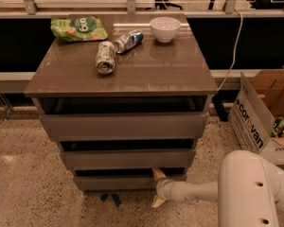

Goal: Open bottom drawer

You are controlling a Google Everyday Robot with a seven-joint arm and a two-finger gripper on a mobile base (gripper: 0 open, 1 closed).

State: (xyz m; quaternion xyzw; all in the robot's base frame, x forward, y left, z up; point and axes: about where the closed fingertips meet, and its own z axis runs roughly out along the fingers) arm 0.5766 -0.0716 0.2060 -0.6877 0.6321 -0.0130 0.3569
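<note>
Your end effector (155,188) sits low at the front of the cabinet, at the right part of the bottom drawer (118,182). Its two pale fingers are spread apart, one above the other. The upper fingertip (157,173) reaches into the dark gap over the bottom drawer's front panel. The lower one (156,202) points down below that panel's lower edge, towards the speckled floor (23,183). You can see the panel lying between the fingers, so the end effector stands open around it and is not clamped on it. Whether the upper finger actually touches the panel's top edge cannot be told.

The white arm (199,191) comes in from the lower right, close to the floor.

The bottom drawer is the lowest of three. It sits under the middle drawer (128,159) and the top drawer (125,126), with a narrow dark slot showing above its front.

On the table (146,74) above, you have a green bag (78,28), a can (105,57) on its side, a second crumpled can (128,40) and a white bowl (165,29). A cardboard box (253,119) stands to the right.
</note>
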